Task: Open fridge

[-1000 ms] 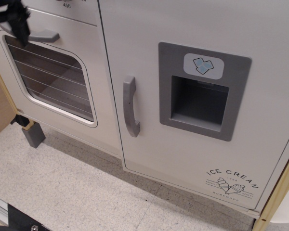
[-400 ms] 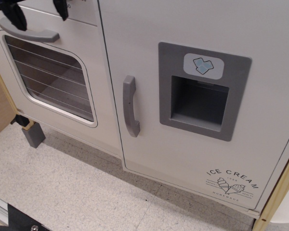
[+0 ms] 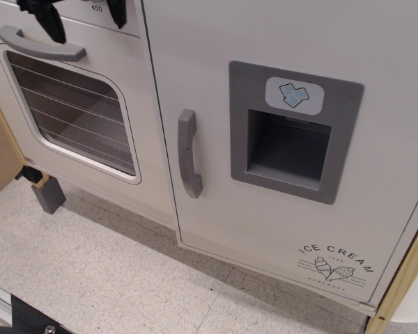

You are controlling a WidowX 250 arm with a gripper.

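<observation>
The fridge [image 3: 292, 118] filled the right of the view, shut, its vertical handle [image 3: 188, 153] untouched – the ice dispenser panel [image 3: 292, 132] was set to that handle's right. The oven door [image 3: 70, 104] was seen at left. The gripper [image 3: 83, 15] – fingers [image 3: 52, 21] spread, empty – was held at top left above the oven handle [image 3: 42, 45].

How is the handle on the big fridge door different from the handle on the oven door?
The grey fridge handle stands upright along the big white fridge door's left edge; the grey oven handle lies sideways above the oven window. The black tool hovers near the oven handle, away from the fridge handle. Both are grey and curved.
</observation>
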